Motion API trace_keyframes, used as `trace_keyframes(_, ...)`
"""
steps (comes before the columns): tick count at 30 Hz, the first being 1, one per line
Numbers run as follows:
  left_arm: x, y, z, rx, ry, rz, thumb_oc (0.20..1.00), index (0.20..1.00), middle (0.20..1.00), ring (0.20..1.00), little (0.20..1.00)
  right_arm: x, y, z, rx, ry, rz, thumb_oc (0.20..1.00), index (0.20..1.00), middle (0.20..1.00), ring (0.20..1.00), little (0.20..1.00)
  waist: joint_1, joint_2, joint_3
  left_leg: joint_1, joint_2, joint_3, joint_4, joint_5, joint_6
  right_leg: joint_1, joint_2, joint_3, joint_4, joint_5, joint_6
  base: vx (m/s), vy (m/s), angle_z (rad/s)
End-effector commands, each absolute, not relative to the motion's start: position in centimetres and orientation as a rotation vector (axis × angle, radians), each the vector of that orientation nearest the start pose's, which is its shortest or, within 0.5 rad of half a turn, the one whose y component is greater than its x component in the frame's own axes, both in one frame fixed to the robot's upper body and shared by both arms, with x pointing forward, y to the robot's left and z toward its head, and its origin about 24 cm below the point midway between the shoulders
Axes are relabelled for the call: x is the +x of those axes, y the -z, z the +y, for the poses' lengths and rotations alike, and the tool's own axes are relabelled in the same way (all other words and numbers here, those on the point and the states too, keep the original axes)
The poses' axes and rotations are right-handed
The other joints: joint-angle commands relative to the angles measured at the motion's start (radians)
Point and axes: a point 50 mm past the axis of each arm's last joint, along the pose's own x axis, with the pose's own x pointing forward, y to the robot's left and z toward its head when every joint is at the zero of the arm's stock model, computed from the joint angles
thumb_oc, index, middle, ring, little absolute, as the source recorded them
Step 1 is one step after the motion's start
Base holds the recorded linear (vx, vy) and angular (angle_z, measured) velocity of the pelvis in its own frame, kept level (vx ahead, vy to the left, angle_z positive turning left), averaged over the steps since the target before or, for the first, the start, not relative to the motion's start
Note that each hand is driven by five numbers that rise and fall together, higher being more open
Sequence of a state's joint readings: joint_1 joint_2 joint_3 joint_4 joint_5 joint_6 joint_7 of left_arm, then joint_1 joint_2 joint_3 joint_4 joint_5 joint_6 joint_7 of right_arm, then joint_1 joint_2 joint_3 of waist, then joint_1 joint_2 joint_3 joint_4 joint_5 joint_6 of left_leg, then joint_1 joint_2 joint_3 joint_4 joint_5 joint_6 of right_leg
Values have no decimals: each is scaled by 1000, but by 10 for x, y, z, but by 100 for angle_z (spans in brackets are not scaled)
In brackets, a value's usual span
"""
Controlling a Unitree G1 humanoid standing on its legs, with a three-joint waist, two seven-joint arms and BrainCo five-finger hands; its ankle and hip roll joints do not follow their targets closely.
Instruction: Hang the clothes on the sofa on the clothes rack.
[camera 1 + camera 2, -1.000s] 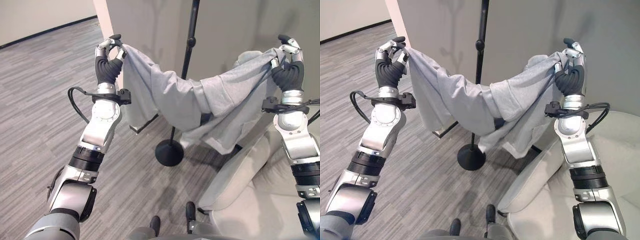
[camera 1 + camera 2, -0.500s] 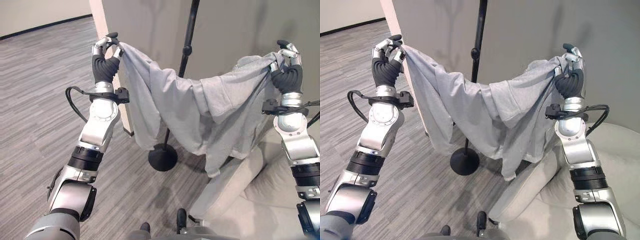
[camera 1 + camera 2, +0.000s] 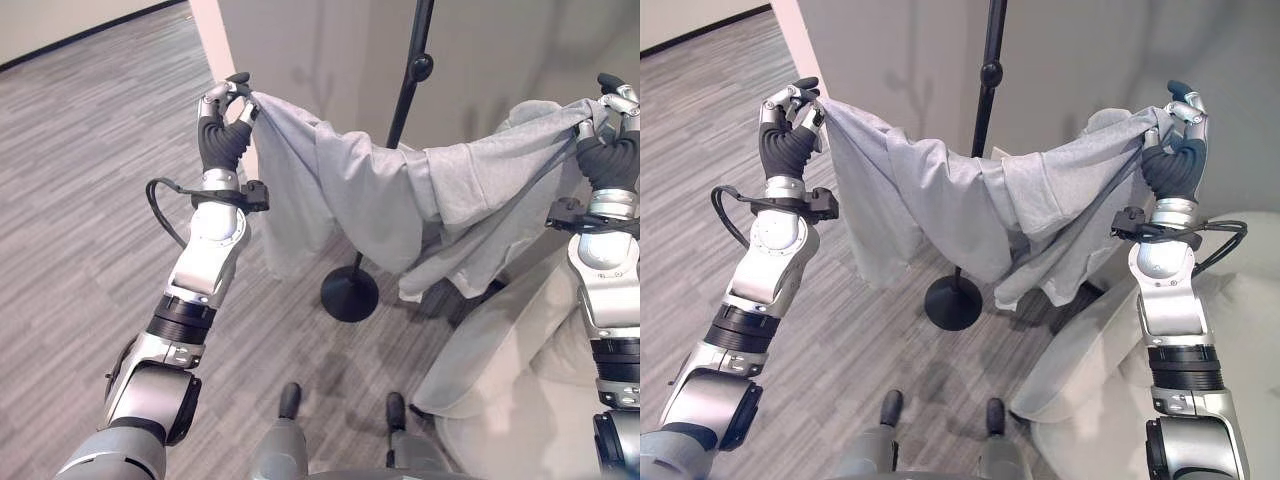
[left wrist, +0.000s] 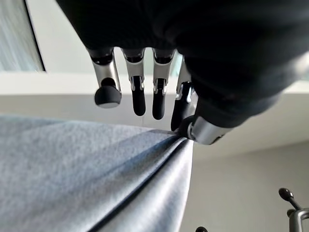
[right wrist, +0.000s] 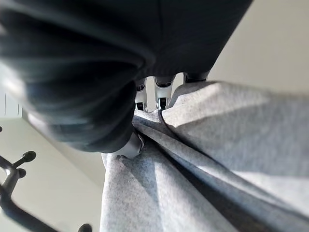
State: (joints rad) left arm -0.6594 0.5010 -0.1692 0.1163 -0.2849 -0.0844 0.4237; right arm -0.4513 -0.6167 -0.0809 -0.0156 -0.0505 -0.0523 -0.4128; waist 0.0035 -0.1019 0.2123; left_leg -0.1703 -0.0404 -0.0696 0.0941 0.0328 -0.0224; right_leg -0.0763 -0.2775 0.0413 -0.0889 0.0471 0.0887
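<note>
A grey shirt point(image 3: 380, 195) hangs stretched in the air between my two raised hands, sagging in the middle. My left hand point(image 3: 224, 112) is shut on its left corner, pinching the cloth point(image 4: 120, 164) between thumb and fingers. At the other end my right hand point(image 3: 1177, 135) is shut on the right corner, the fabric point(image 5: 203, 159) bunched in its fingers. The black pole of the clothes rack point(image 3: 408, 90) rises behind the shirt, its round base point(image 3: 349, 294) on the floor below. Rack hooks point(image 4: 289, 205) show near the left hand.
A light beige sofa point(image 3: 520, 370) stands at the lower right, under my right arm. A white wall corner point(image 3: 215, 30) stands behind my left hand, with a grey wall behind the rack. Grey striped carpet point(image 3: 80, 200) spreads to the left.
The camera has shifted, so the rack base and sofa sit differently in view. Both hands still hold the shirt up; its hanging lower folds have swung and now hang shorter.
</note>
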Motion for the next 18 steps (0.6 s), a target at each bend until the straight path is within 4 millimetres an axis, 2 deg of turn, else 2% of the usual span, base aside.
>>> trace_keyframes(1, 324, -259, 191, 185, -196, -777, 200, 200, 200, 200, 200, 295, -262, -249, -543, 501, -824, 200, 200, 200, 200, 200, 41, 2, -118, 95, 66, 46, -148, -47, -17, 43, 6, -109, 65, 51, 133, 22, 181, -63)
trace_keyframes(2, 324, -259, 191, 185, -198, -778, 200, 200, 200, 200, 200, 295, -262, -249, -543, 500, -825, 200, 200, 200, 200, 200, 42, 2, -113, 94, 66, 48, -149, -38, -16, 38, 5, -106, 71, 55, 132, 33, 196, -51)
trace_keyframes(4, 323, -259, 195, 188, -215, -781, 200, 200, 200, 200, 200, 295, -261, -248, -556, 480, -820, 200, 200, 200, 200, 200, 33, 0, -106, 127, 48, 48, -176, -39, -4, 16, 80, -73, 120, 29, 115, 56, 138, -45)
trace_keyframes(5, 322, -258, 196, 190, -222, -775, 200, 200, 200, 200, 200, 291, -263, -252, -569, 491, -836, 200, 200, 200, 200, 200, 33, 1, -105, 142, 41, 67, -180, -49, -3, 20, 117, -97, 81, 17, 103, 30, 85, -32)
trace_keyframes(7, 320, -262, 195, 181, -221, -795, 200, 200, 200, 200, 200, 287, -262, -249, -552, 439, -849, 200, 200, 200, 200, 200, 20, 2, -96, 139, 33, 51, -177, -32, -2, 16, 139, -62, 70, 26, 98, 7, 32, 6)
trace_keyframes(8, 320, -261, 195, 181, -221, -794, 200, 200, 200, 200, 200, 287, -262, -249, -553, 438, -849, 200, 200, 200, 200, 200, 20, 4, -98, 144, 35, 50, -179, -41, -3, 20, 141, -62, 70, 18, 99, 73, -6, 31)
trace_keyframes(11, 318, -261, 197, 165, -211, -803, 200, 200, 200, 200, 200, 285, -257, -254, -535, 410, -823, 200, 200, 200, 200, 200, 24, -7, -107, 156, 39, 60, -179, -37, -11, 54, 135, -78, 9, 47, 106, 52, -47, 36)
trace_keyframes(18, 308, -260, 212, 159, -237, -815, 200, 200, 200, 200, 200, 265, -243, -270, -568, 371, -777, 200, 200, 200, 200, 200, 2, -9, -158, 197, 60, 68, -181, -62, -25, 91, 134, -100, 2, 21, 105, 69, -41, -6)
